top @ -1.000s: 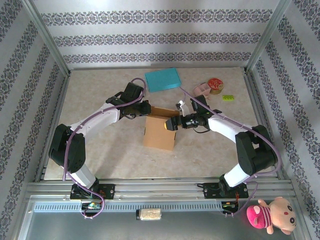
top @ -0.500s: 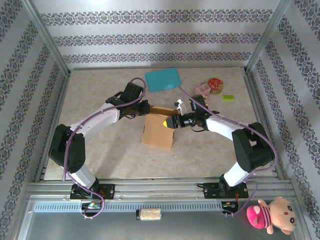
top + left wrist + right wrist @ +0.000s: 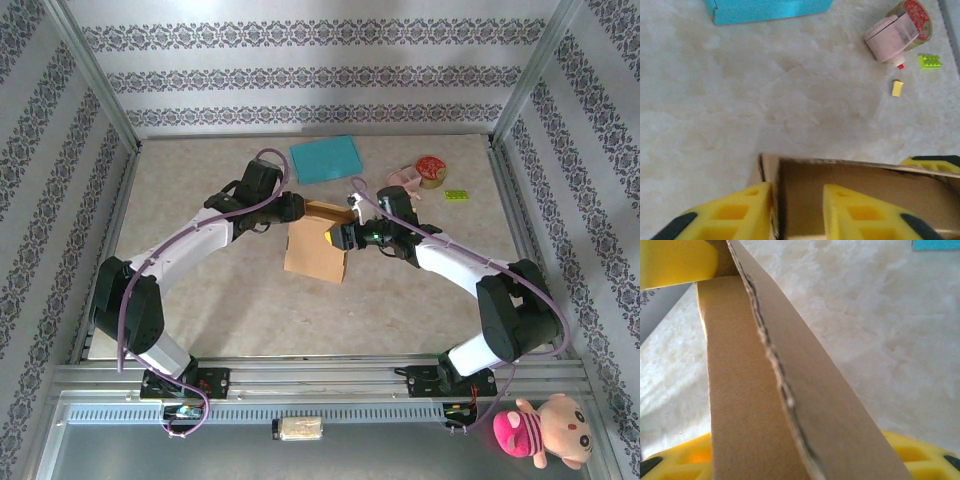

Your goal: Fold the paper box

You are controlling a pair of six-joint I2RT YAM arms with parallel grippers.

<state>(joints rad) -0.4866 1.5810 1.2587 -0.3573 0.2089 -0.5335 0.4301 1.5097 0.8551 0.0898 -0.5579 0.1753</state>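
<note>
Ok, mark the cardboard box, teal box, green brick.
cardboard box (image 3: 318, 258), top external view, front face
teal box (image 3: 326, 158), top external view, middle
green brick (image 3: 930, 61), left wrist view, studded top

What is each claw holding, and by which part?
Right claw pinches the paper box by its right wall's top edge. Left claw straddles the far-left corner wall with a gap, not gripping.

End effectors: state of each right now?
Left end effector: open, straddling the paper box wall, not clamped.
Right end effector: closed on the paper box's flap.
</note>
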